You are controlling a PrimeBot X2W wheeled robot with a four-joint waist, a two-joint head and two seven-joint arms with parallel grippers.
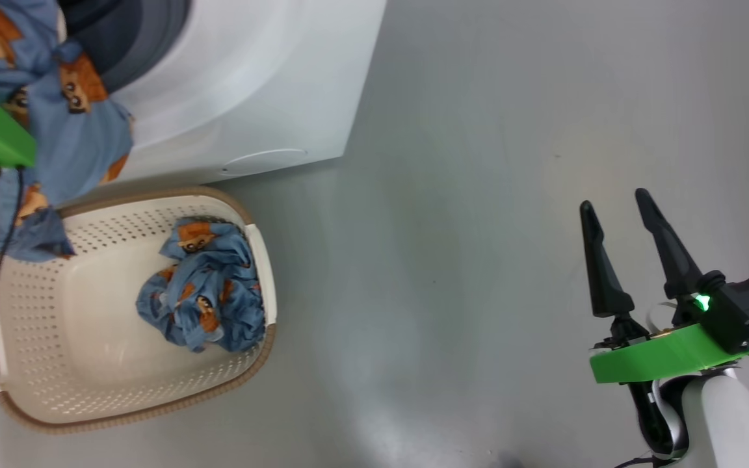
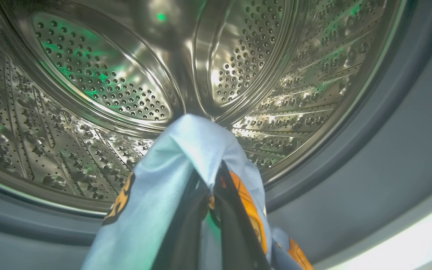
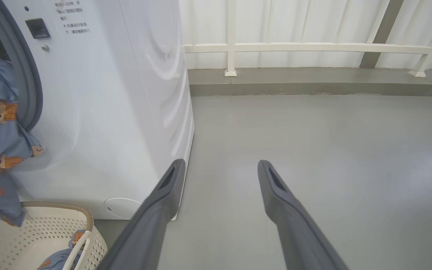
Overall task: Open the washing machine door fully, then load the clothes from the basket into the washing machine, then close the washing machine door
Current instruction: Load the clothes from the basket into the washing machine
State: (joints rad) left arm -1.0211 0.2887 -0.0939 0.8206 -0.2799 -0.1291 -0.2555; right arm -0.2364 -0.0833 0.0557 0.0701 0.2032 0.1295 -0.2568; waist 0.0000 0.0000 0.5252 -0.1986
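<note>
My left gripper (image 2: 210, 187) is shut on one of the clothes, a light-blue garment (image 2: 186, 150) with orange cartoon figures. It holds the garment at the mouth of the washing machine's steel drum (image 2: 107, 82). That garment (image 1: 62, 123) hangs down over the washing machine's (image 1: 251, 84) front and the basket's rim. A second crumpled garment (image 1: 205, 292) lies at the right end of the cream basket (image 1: 88, 338), which stands on the floor before the washer. My right gripper (image 1: 614, 203) stands open and empty over bare floor, far to the right. The washing machine door is out of view.
Grey floor (image 1: 478, 195) stretches right of the washer and basket. In the right wrist view a low kerb and a white railing (image 3: 313, 48) close off the far end. A grey rubber gasket (image 2: 388, 131) rings the drum.
</note>
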